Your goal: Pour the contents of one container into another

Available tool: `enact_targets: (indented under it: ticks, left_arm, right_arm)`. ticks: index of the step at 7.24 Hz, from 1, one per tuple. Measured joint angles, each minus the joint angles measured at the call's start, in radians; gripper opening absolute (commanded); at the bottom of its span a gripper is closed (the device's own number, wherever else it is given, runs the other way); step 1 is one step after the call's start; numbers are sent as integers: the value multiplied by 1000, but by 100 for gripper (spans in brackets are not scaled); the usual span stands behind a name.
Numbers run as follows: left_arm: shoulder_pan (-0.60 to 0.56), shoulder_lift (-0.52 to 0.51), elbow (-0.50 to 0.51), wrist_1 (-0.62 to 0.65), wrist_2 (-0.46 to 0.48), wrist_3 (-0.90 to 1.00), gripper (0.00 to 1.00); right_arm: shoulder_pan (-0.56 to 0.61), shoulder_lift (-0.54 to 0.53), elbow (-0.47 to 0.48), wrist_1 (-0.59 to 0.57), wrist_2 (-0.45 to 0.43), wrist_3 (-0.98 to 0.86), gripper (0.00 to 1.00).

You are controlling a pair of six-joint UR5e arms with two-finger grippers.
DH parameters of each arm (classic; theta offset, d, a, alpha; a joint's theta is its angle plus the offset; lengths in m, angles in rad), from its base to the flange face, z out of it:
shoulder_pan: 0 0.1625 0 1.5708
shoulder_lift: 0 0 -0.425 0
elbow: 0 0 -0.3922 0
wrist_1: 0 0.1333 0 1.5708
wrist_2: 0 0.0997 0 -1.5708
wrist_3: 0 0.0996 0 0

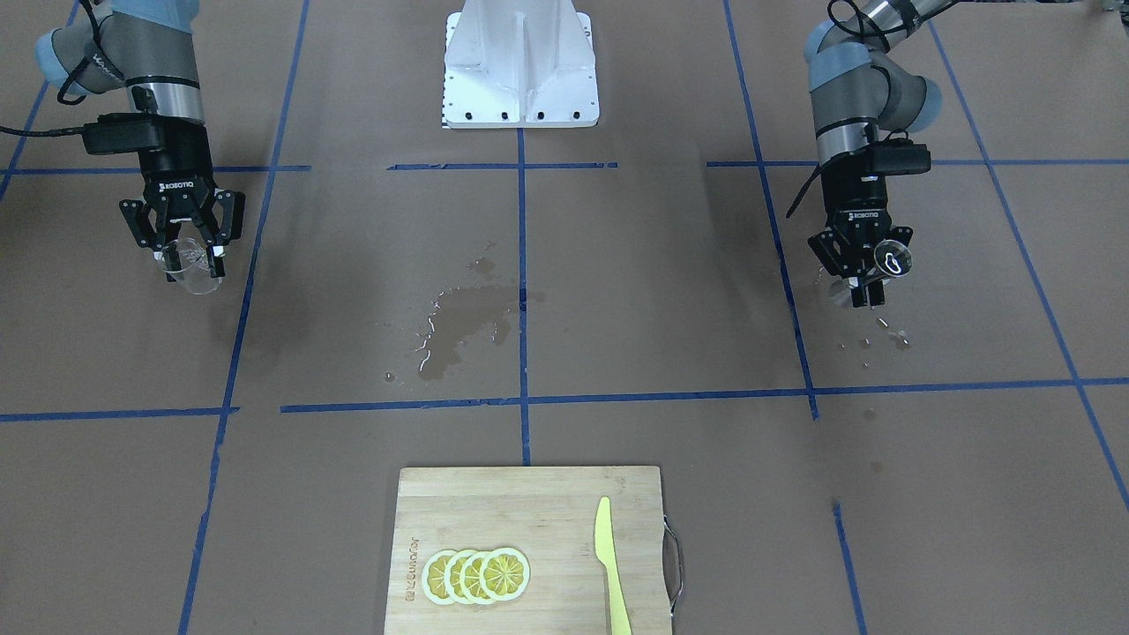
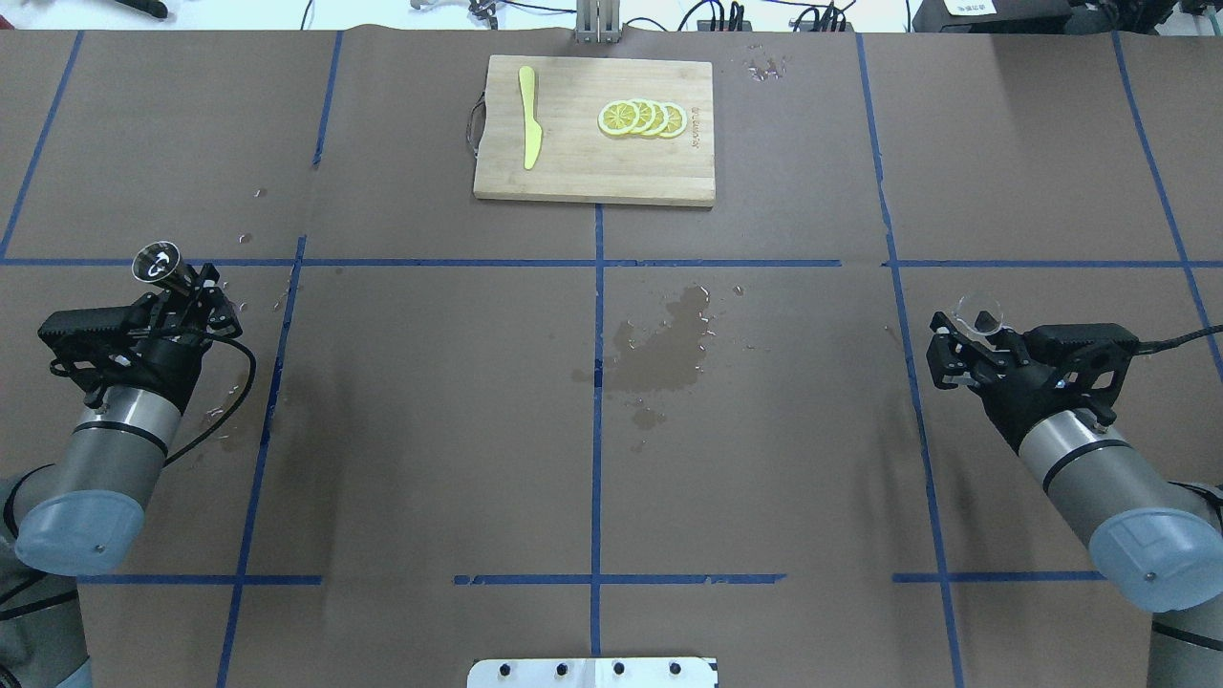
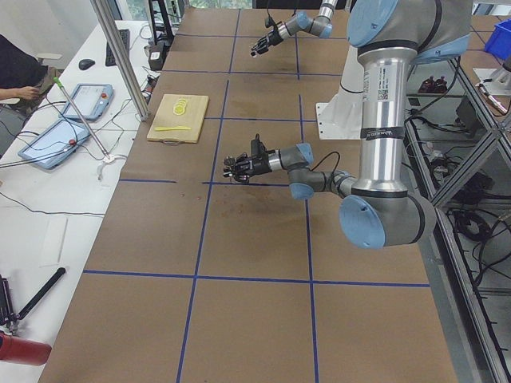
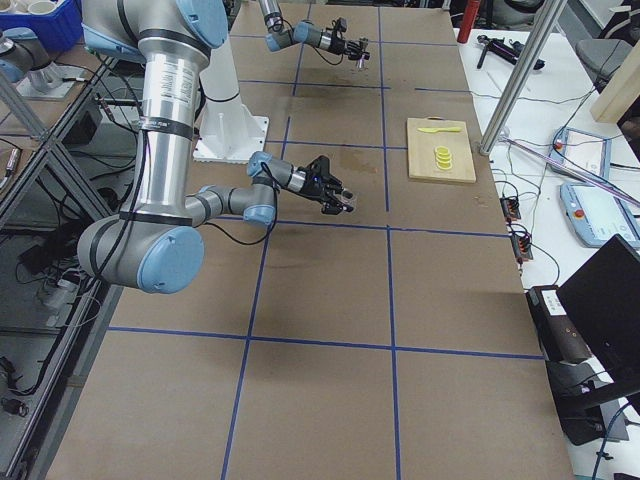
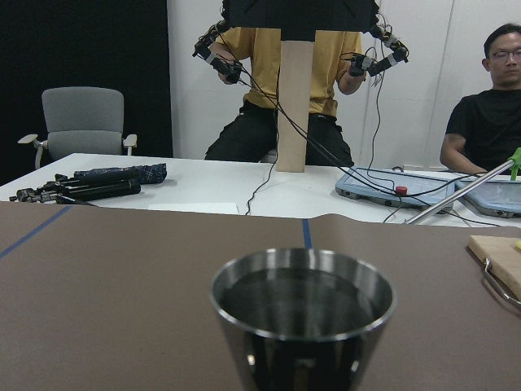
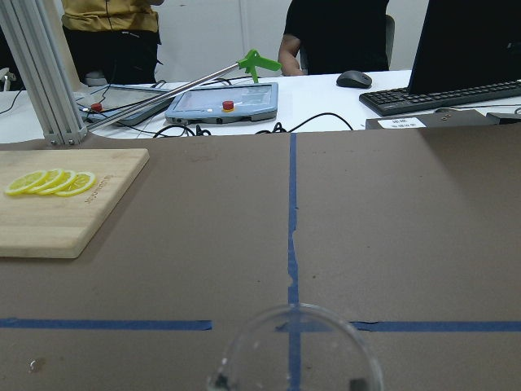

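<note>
The jigger sits in the left end effector, whose fingers pinch it low on the body, at the desk's left side. It stands upright with its mouth up. It is silver-grey metal with a bright rim, and in the left wrist view the bowl looks dark inside; I cannot tell whether liquid is in it. The clear cup is pinched in the right end effector at the far right of the desk, well apart from the jigger. It is short, round and see-through, and in the right wrist view the blue tape lines show through it, so it looks empty.

By my reading both grasps are done and the pour itself is too: the two vessels are apart again and the jigger is about to be set down.

Between the arms a wet patch darkens the paper at mid-desk. Beyond it lies a cutting board with lemon slices and a yellow knife
</note>
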Motion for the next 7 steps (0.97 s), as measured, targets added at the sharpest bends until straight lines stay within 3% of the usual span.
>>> enact_targets:
  ticks: [7]
  left_arm:
    - [87,-1,96,25,130,-143,0]
  right_arm:
    - [-16,-2,-2,-1,-35,-11,0]
